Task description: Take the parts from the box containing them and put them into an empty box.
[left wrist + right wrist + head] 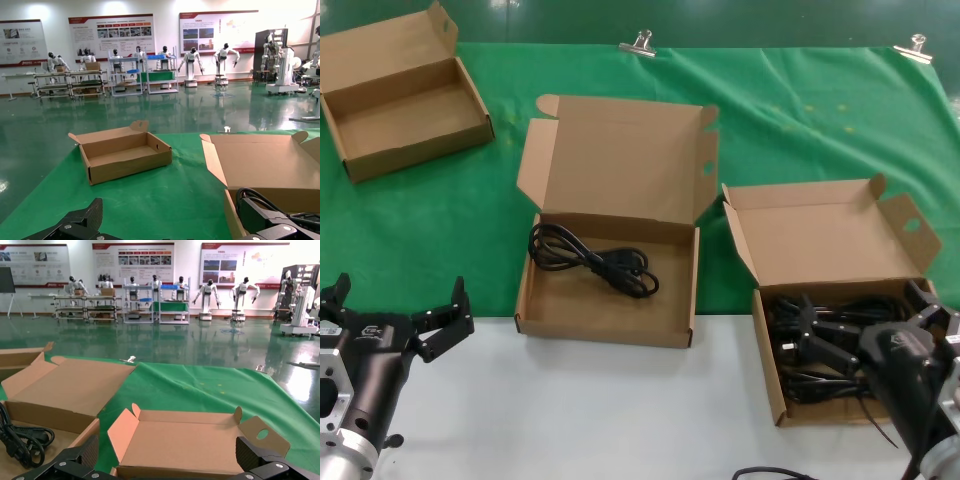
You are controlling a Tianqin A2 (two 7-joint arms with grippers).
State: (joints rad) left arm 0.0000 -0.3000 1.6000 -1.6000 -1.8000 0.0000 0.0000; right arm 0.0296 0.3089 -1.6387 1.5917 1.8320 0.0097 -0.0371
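The oblong box [768, 340] at the right holds several black power cords [825, 345]; its lid [190, 440] has a flap with an oval hole. My right gripper [868, 312] hovers over these cords, open and empty; in the right wrist view [167, 462] its jaws are spread wide before that lid. The squarish box [605, 325] in the middle holds one coiled cord [595, 262], also seen in the right wrist view [20, 437]. My left gripper [395, 300] is open and empty at the front left, short of the squarish box; it also shows in the left wrist view [175, 227].
A third cardboard box [415, 140] stands empty at the far left on the green cloth [800, 120]; it also shows in the left wrist view [125, 165]. Two metal clips [638, 44] pin the cloth's far edge. The table's white front strip [620, 410] lies before the boxes.
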